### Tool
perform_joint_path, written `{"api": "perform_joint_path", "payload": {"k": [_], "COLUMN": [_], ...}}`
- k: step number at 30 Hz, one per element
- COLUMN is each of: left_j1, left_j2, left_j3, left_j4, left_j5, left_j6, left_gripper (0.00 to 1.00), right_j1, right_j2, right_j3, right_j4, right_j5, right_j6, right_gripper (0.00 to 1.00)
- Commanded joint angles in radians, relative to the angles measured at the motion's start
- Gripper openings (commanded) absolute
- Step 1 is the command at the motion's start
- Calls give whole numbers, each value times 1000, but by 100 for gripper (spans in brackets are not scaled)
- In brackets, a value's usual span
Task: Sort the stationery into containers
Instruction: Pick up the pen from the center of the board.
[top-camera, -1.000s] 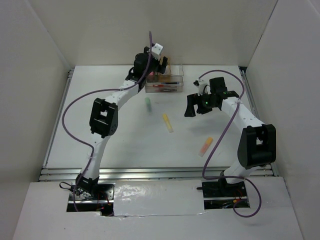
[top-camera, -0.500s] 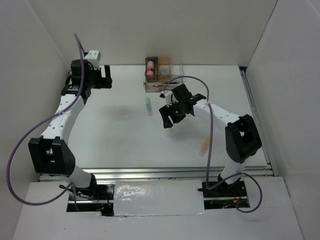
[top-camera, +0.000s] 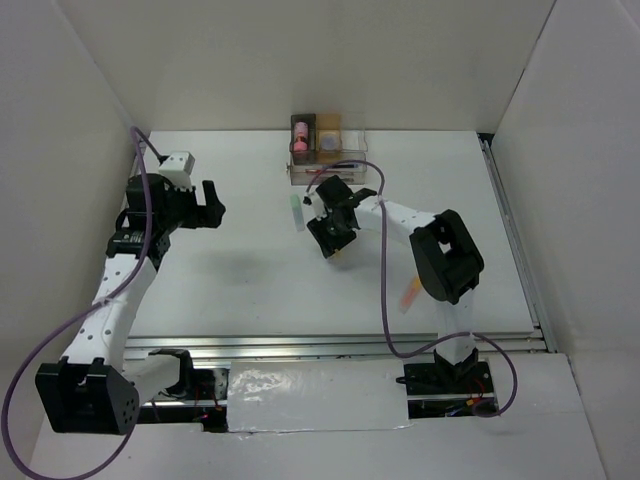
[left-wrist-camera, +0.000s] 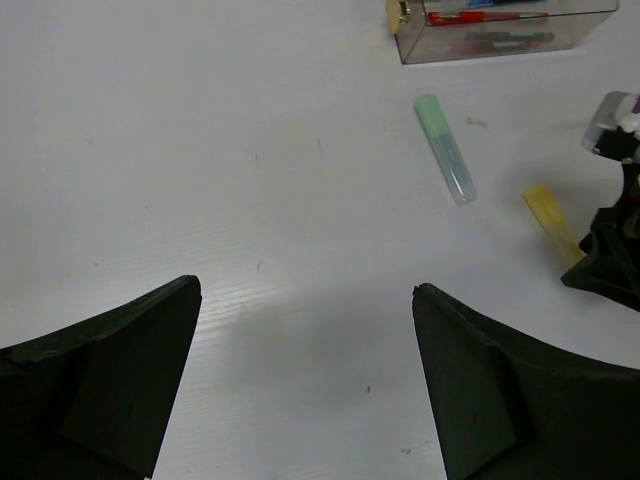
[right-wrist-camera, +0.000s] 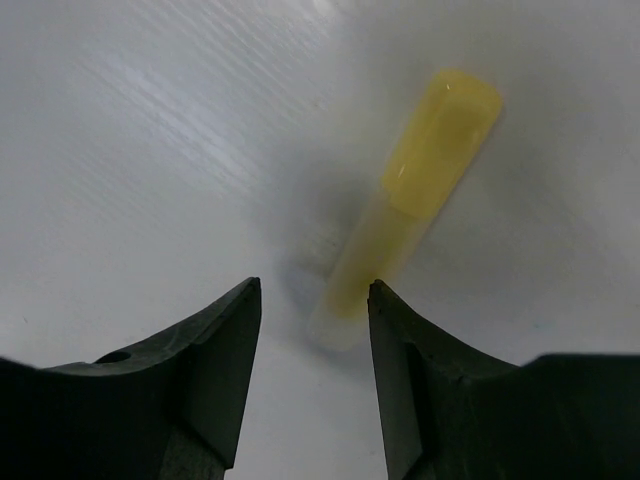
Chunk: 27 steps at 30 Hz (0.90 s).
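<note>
Straddling the yellow marker (right-wrist-camera: 420, 170) flat on the table (right-wrist-camera: 150, 150) with right fingers (right-wrist-camera: 200, 380) half-closed, not yet gripping — centre first, then squeeze squarely. Holding left fingers (left-wrist-camera: 110, 370) wide apart, empty.

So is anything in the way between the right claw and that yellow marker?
Nothing visible does. The right gripper hangs right over the yellow marker, which lies flat on the table with one end in the gap between the jaws.

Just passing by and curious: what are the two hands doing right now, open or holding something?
Left hand: wide open, holding nothing.
Right hand: partly open, astride the yellow marker, not gripping it yet.
</note>
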Motion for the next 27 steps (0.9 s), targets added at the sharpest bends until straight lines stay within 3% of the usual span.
{"api": "perform_joint_path", "payload": {"k": [1, 9, 15, 19, 22, 25, 27], "left_j1": [-2, 31, 27, 25, 21, 22, 22], "left_j2": [-14, -52, -57, -57, -58, -57, -58], "left_j3": [-27, -96, -128, -139, -143, -148, -156], "left_j4": [82, 157, 172, 178, 177, 168, 171], "left_j5": [119, 332, 361, 367, 386, 424, 462], "left_j6": [-16, -53, -68, -68, -59, -70, -78], "left_gripper": [99, 97, 95, 95, 94, 93, 92], "right_j1": [14, -1, -19, -19, -22, -30, -42], "right_j2": [36, 71, 49, 51, 46, 2, -71], "right_j3": [58, 44, 1, 0, -6, -34, -65], "right_j4": [-15, -3, 17, 15, 18, 32, 64], "right_j5": [52, 126, 127, 126, 110, 38, -58], "right_j6": [10, -47, -44, -47, -55, -76, -120], "right_gripper": [53, 45, 49, 46, 28, 1, 0]}}
